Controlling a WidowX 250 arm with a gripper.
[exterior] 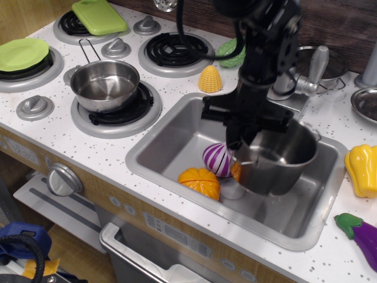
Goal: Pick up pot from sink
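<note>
The tall shiny steel pot (278,162) hangs tilted above the right half of the sink (171,144), lifted off the basin floor. My black gripper (238,138) is shut on the pot's left rim, with the arm coming down from the upper middle. The pot's right loop handle shows near the sink's far right rim. The grip point itself is partly hidden by the gripper body.
In the sink lie an orange pumpkin toy (199,180) and a purple-white onion toy (218,159). A saucepan (105,84) sits on the front burner. Toy corn (210,79), faucet (309,73), yellow pepper (362,170) and eggplant (359,233) surround the sink.
</note>
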